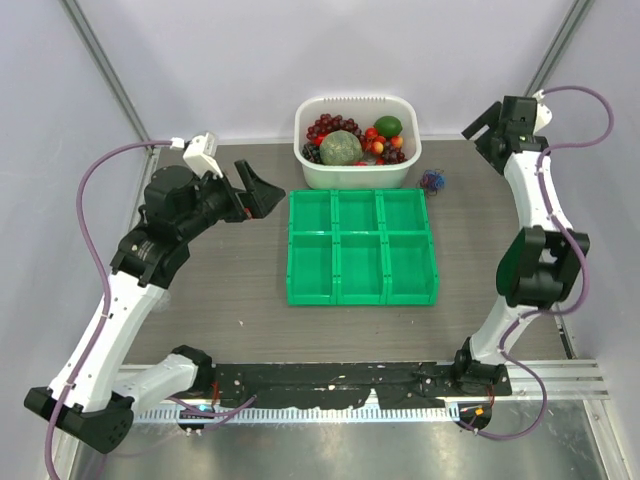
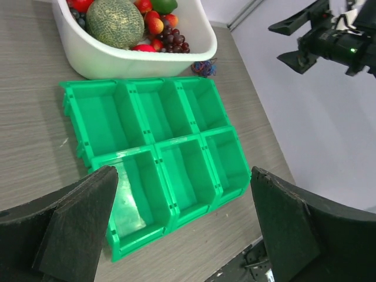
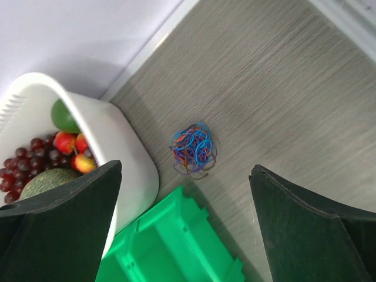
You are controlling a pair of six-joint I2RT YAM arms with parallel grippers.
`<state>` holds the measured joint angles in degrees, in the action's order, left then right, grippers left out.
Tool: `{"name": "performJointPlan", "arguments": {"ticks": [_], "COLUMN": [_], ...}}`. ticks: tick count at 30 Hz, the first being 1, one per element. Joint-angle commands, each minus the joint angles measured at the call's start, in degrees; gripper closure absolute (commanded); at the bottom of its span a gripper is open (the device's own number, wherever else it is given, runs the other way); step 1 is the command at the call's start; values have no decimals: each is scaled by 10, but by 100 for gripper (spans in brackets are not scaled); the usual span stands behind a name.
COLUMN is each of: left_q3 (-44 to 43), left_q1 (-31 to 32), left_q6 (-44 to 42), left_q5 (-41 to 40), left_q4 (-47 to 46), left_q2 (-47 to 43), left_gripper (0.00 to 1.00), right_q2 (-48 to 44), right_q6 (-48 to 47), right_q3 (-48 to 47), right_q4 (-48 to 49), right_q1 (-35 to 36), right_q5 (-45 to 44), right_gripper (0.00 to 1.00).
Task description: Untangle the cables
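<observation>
Blue, orange and purple cables (image 3: 194,150) lie in one small clump on the worktop (image 3: 282,88) just beside the white fruit tub (image 3: 134,161), probably light, limp and snag-prone, best pinched at an outer loop, while the left gripper (image 2: 185,226) and right gripper (image 3: 185,226) hold their jaws spread wide, empty.

Green six-bin tray (image 1: 292,250) sits mid-table (image 1: 200,300). White tub (image 1: 355,176) of fruit just behind tray's far edge. Cables (image 1: 432,181): one small clump, seemingly blue-purple, on table just right of tub, near tray's far-right corner. My left gripper (image 1: 268,190) left of tray, jaws apart. My right gripper (image 1: 484,127) far right, beyond clump.
</observation>
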<state>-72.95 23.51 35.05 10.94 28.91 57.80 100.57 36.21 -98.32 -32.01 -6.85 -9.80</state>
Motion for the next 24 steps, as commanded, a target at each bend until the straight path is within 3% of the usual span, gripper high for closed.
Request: {"name": "performJointPlan", "arguments": {"ticks": [1, 3, 8, 15, 19, 23, 24], "left_q3": [-8, -11, -24, -65, -76, -85, -87], "left_q1": [7, 10, 25, 73, 87, 88, 87], "left_q6": [-67, -93, -142, -222, -236, -238, -237], "left_q5": [-31, -44, -75, -122, -121, -123, -126], "left_q4": [-16, -7, 3, 21, 28, 38, 42], "left_q2": [-8, -7, 10, 43, 54, 54, 53], "left_gripper": [0, 0, 0, 0, 0, 0, 0], "right_q2": [77, 115, 208, 294, 314, 322, 321], "right_q6": [10, -5, -14, -13, 16, 16, 16], "right_q3": [-35, -49, -85, -125, -119, -121, -120], "right_q4": [60, 70, 74, 70, 63, 49, 44], "right_q1": [-25, -27, -22, 1, 14, 24, 23], "right_q5": [89, 89, 205, 216, 203, 172, 167], "right_gripper": [7, 7, 9, 13, 26, 46, 55]}}
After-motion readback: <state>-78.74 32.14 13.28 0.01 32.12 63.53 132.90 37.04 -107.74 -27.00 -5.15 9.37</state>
